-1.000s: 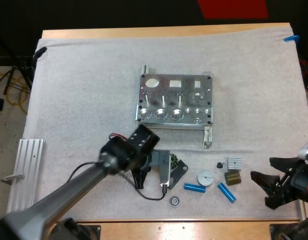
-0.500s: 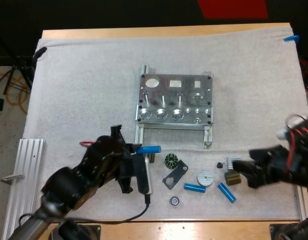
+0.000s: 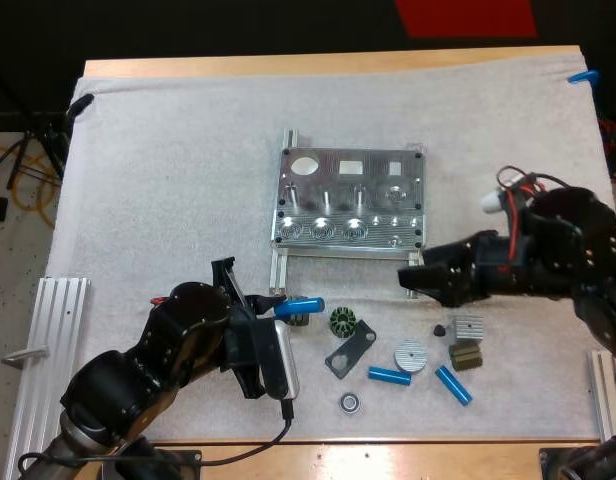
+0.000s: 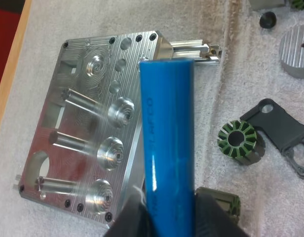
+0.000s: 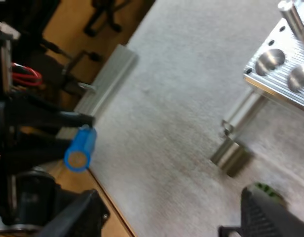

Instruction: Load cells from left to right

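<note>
The metal fixture [image 3: 350, 200] lies mid-mat, with three posts and round recesses along its front side. My left gripper [image 3: 278, 306] is shut on a blue cylinder [image 3: 300, 304], held just in front of the fixture's lower left corner. In the left wrist view the cylinder [image 4: 168, 143] stands between the black fingers [image 4: 211, 217] and points at the fixture. My right gripper [image 3: 413, 277] hovers open at the fixture's front right corner with nothing between its fingers. Two more blue cylinders [image 3: 390, 376] [image 3: 453, 385] lie on the mat.
Small parts lie in front of the fixture: a green stator [image 3: 343, 321], a black bracket [image 3: 350, 347], a bearing [image 3: 349, 402], a round ribbed disc [image 3: 411, 355], a ribbed block [image 3: 469, 326] and an olive block [image 3: 465, 355]. An aluminium rail [image 3: 50, 340] lies at the mat's left edge.
My left gripper picked the blue cylinder up from among the parts and now holds it off the mat. My right arm swung from the mat's right edge up-left to the fixture's front right corner.
</note>
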### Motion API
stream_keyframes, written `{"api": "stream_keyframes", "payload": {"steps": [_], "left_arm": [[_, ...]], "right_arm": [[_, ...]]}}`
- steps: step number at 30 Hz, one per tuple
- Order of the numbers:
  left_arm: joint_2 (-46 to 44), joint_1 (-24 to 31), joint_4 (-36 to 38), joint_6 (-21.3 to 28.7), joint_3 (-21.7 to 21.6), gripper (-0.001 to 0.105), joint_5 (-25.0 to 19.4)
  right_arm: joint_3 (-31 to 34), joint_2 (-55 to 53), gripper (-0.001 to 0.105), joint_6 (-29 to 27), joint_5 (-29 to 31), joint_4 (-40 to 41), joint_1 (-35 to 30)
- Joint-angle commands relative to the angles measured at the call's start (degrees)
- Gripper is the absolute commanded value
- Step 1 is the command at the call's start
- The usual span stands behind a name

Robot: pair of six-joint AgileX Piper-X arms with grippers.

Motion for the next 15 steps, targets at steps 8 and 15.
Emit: {"api": "stream_keyframes", "payload": {"steps": [8, 15], "left_arm": [[-0.29, -0.33, -0.13, -1.01, -0.18, 0.000, 0.43], [-0.29, -0.33, -0.13, -1.01, -0.18, 0.000, 0.43]], "right_arm": [[-0.45, 4.75, 0.059, 0.89, 4.00, -7.95, 9.49], [-0.45, 10.02, 0.054, 2.43, 5.30, -12.69, 15.84]]}}
